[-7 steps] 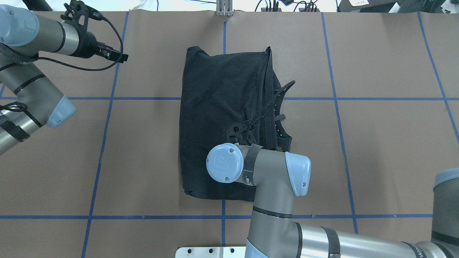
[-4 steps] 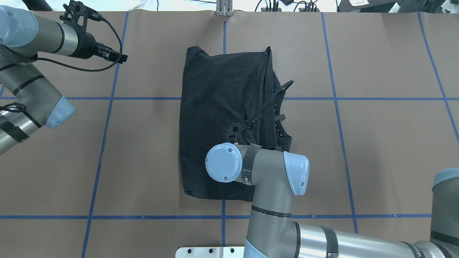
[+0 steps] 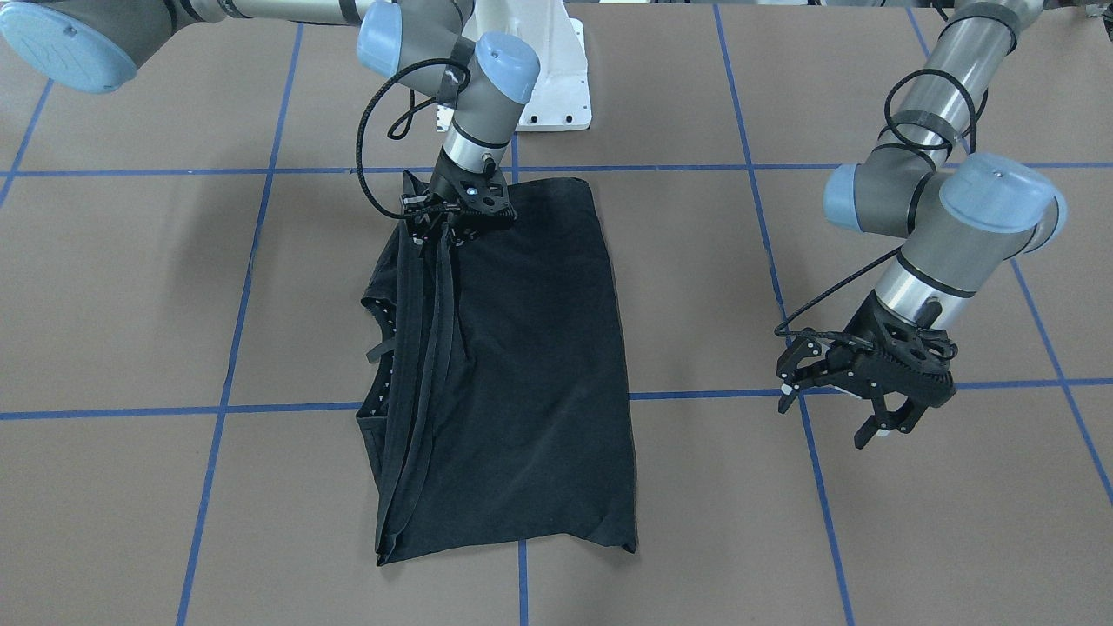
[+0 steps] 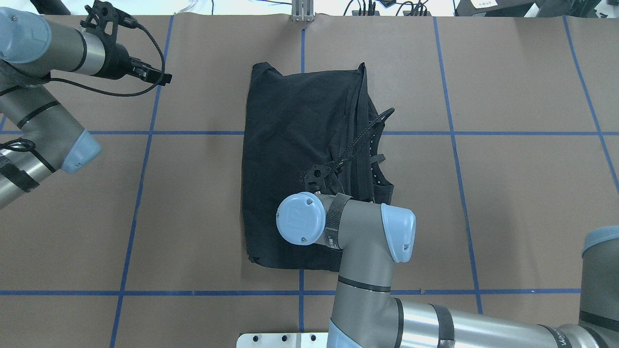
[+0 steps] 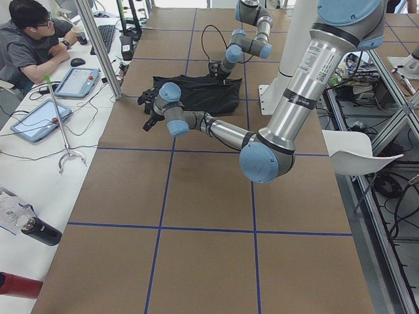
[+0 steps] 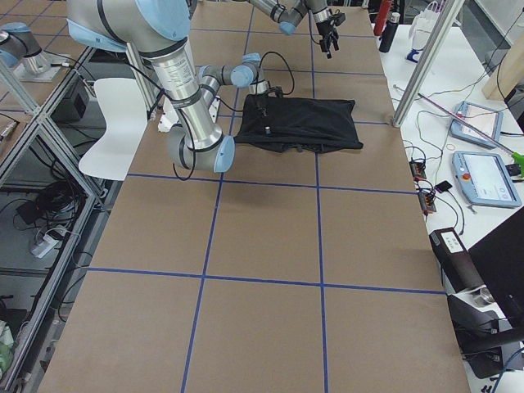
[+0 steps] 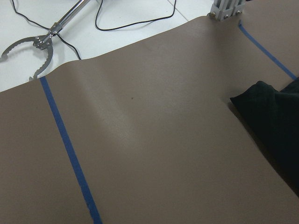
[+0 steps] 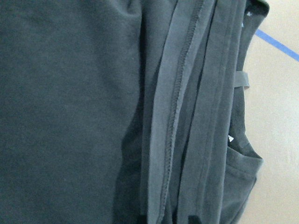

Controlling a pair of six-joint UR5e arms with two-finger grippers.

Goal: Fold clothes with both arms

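Brown-papered table (image 4: pixel 522 193), gridded in blue tape. Mid-table, folded black T-shirt (image 4: pixel 290 145), plain side up, hems stacked along its right edge. Over its robot-side end, right arm (image 4: pixel 367 270), blocking the overhead look at right gripper (image 3: pixel 452 228); from the front, jaws narrowed on gathered hems. Well apart, left gripper (image 3: pixel 835 409), spread wide, empty. In left and left wrist views: metal grabber tool (image 7: pixel 32 46) off the paper.
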